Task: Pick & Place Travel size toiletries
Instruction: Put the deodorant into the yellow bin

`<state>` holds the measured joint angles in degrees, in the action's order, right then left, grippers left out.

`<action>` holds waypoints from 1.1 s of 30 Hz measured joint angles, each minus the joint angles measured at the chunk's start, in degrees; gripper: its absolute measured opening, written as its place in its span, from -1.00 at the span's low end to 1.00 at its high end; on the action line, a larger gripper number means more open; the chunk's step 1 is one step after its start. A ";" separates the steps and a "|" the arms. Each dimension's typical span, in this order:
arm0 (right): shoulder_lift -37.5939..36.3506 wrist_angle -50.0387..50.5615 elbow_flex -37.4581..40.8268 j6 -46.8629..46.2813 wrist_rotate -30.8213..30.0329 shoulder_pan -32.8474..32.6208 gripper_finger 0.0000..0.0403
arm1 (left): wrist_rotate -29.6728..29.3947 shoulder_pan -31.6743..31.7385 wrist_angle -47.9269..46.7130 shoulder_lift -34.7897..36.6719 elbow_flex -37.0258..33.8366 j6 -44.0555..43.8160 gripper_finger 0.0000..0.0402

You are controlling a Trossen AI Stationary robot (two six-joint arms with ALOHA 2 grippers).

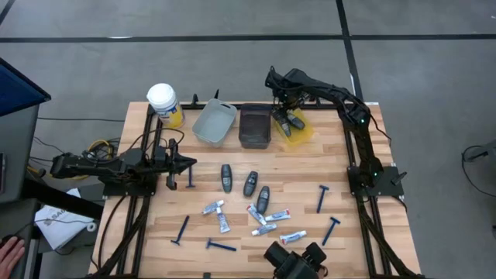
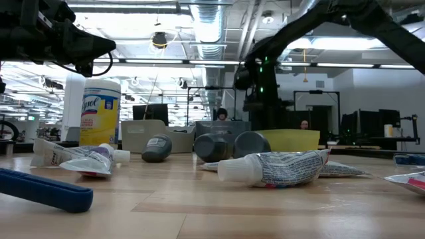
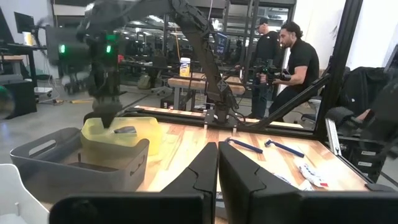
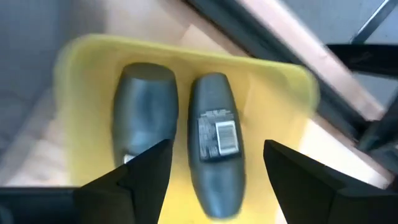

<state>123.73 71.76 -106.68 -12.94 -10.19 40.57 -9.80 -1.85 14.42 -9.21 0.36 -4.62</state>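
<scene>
over the yellow bin point(image 4: 81, 74): right gripper point(image 4: 214, 165), fingers spread
bottles: two dark grey bottles point(image 4: 214, 140) lie below, untouched
left gripper point(image 3: 217, 171): pressed together
surface: wooden table point(image 1: 294, 194)

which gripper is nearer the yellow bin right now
Right. The right gripper hangs directly over the yellow bin, fingers open. The left gripper sits far across the table, near the left edge.

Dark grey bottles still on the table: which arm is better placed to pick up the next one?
Probably the left. Its gripper, shut, is beside the dark grey bottles. The right gripper, open, is over the yellow bin, farther away.
</scene>
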 joint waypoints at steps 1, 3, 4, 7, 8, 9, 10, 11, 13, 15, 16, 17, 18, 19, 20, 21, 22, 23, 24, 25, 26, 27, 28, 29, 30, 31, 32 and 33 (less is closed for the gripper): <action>-1.09 0.44 -0.80 -0.12 0.26 -0.27 0.22 | 0.02 -0.02 0.02 0.00 0.00 0.00 -0.95; -3.80 1.61 -1.94 -1.11 0.98 -0.98 0.22 | 0.00 -0.02 0.06 0.00 0.00 0.00 -0.95; -5.25 2.00 -2.36 -2.34 1.11 -1.66 0.22 | 0.00 -0.01 0.10 -0.02 0.00 0.00 -0.95; -10.30 3.28 -2.66 -7.16 1.33 -4.69 0.22 | 0.00 -0.02 0.18 0.00 0.00 -0.01 -0.95; -12.07 3.54 -2.68 -9.05 1.34 -6.03 0.22 | 0.02 0.00 0.21 0.00 0.00 0.00 -0.95; -13.61 3.75 -2.71 -11.28 1.36 -7.50 0.22 | 0.02 -0.02 0.21 -0.02 0.00 0.01 -0.95; -15.09 4.25 -2.74 -13.36 1.33 -9.06 0.22 | 0.01 0.00 0.21 -0.01 -0.01 0.00 -0.95; -16.38 4.64 -2.72 -15.58 1.32 -10.70 0.22 | 0.00 -0.01 0.26 0.00 0.00 0.00 -0.95; -18.25 4.55 -2.72 -20.16 1.26 -14.47 0.22 | 0.01 0.00 0.26 -0.02 0.00 0.00 -0.95; -19.37 4.51 -2.72 -24.48 1.09 -18.33 0.22 | 0.00 -0.01 0.26 -0.01 0.00 0.00 -0.95; -19.65 4.49 -2.72 -26.92 0.71 -20.48 0.22 | 0.02 -0.01 0.26 -0.01 0.00 0.01 -0.95; -19.66 4.51 -2.73 -29.30 0.04 -22.62 0.22 | 0.01 -0.02 0.26 -0.01 0.00 -0.01 -0.95; -19.55 4.50 -2.72 -31.68 -0.30 -24.66 0.21 | 0.00 -0.01 0.26 -0.01 0.00 0.01 -0.95; -19.44 4.51 -2.69 -33.96 -0.37 -26.70 0.21 | 0.00 -0.02 0.26 -0.01 -0.01 -0.01 -0.95; -19.37 4.49 -2.64 -36.32 -0.43 -28.75 0.21 | 0.02 0.00 0.26 0.00 0.00 0.01 -0.95; -18.94 4.36 -2.66 -38.83 -0.74 -30.83 0.21 | 0.00 0.00 0.26 0.00 0.00 0.01 -0.95; -18.01 3.83 -2.83 -41.36 -1.52 -32.91 0.21 | 0.00 -0.02 0.26 0.00 0.00 -0.01 -0.95; -17.25 3.30 -2.82 -43.96 -2.17 -34.86 0.21 | 0.02 0.00 0.26 0.00 0.00 -0.01 -0.95; -16.51 3.81 -2.50 -46.37 -2.55 -36.75 0.21 | 0.02 -0.01 0.23 -0.02 -0.02 0.02 -0.95; -15.51 4.85 -2.42 -48.77 -2.98 -38.71 0.21 | -0.01 0.00 0.28 -0.09 0.00 0.01 -0.95; -14.27 4.07 -2.68 -51.22 -3.13 -40.34 0.21 | -0.04 -0.01 0.34 -0.21 0.00 0.00 -0.95; -13.40 3.26 -2.81 -53.62 -3.19 -41.90 0.21 | -0.02 0.00 0.17 -0.20 0.00 0.02 -0.95; -12.43 4.01 -2.70 -55.55 -3.12 -43.33 0.21 | -0.02 0.00 0.21 -0.34 0.00 -0.01 -0.95; -11.10 5.07 -2.59 -57.32 -2.97 -44.69 0.21 | -0.05 -0.02 0.56 -0.72 0.00 0.00 -0.95; -9.59 4.06 -2.61 -59.18 -2.87 -45.90 0.21 | -0.07 -0.01 0.30 -0.91 0.00 0.01 -0.95; -8.16 2.91 -2.66 -60.95 -2.31 -46.75 0.21 | -0.02 0.00 0.13 -0.94 0.00 0.01 -0.95; -6.81 3.11 -2.62 -62.20 -1.52 -47.50 0.21 | -0.04 0.00 0.27 -1.27 0.00 -0.01 -0.95; -5.45 3.34 -2.55 -63.30 -0.90 -48.25 0.21 | -0.06 0.00 0.69 -1.65 0.00 0.01 -0.95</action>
<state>118.28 75.11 -109.23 -76.24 -11.09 -7.68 -9.86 -1.85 15.11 -10.86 0.36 -4.61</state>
